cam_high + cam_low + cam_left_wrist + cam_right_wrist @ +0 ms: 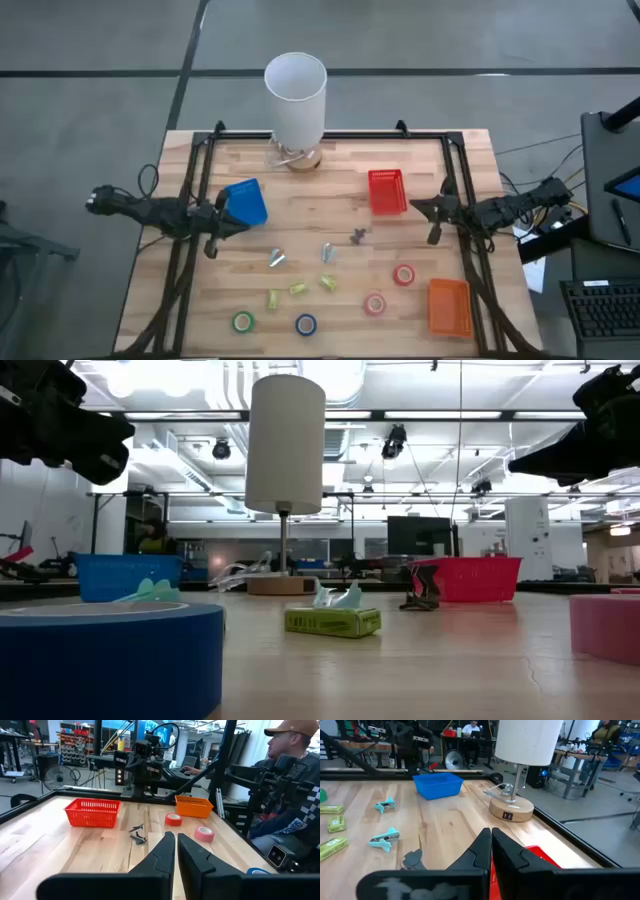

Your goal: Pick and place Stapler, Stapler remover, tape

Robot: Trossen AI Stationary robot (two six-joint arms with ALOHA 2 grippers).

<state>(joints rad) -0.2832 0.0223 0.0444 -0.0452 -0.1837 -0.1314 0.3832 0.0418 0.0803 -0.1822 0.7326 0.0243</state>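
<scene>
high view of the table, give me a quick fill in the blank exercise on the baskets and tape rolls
1. The basket nearest the left end effector is coloured ____.
2. The red basket lies near the ____ end effector.
3. The number of tape rolls on the table is ____.
4. The orange basket holds ____ tape rolls.

Missing words: blue; right; four; no
</scene>
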